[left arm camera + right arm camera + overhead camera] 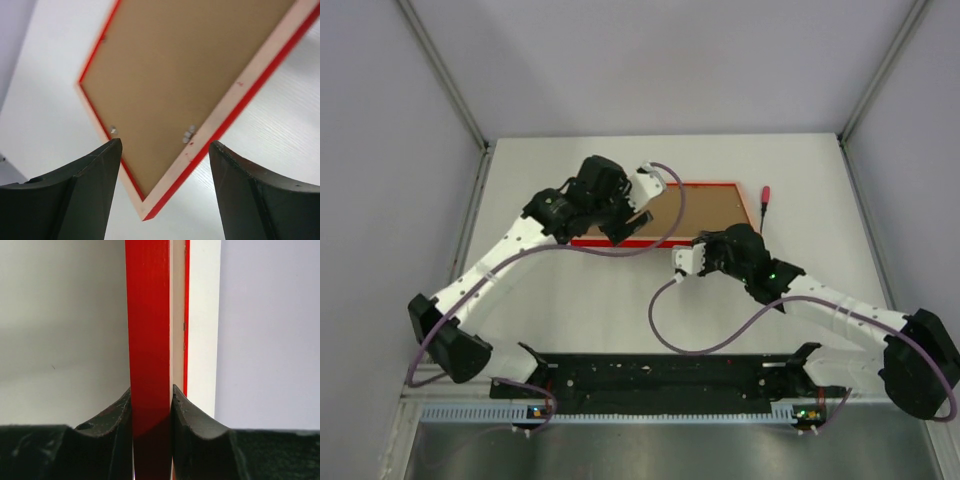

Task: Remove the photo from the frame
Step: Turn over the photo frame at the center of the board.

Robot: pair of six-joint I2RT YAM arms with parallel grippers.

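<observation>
Frame (705, 184): thin, red, back up with its near edge held raised, near the middle of the white worktop (800, 160), its brown backing board (705, 212) showing inside a pale rim; a slim red tool (764, 203) lies just beside its right edge. Right gripper (152, 395): closed on the frame's near edge toward the right corner, the red rim pinched between both fingers (197, 415). Left gripper (165, 150): jaws spread wide, holding nothing, poised over the frame's near left corner without touching it.
</observation>
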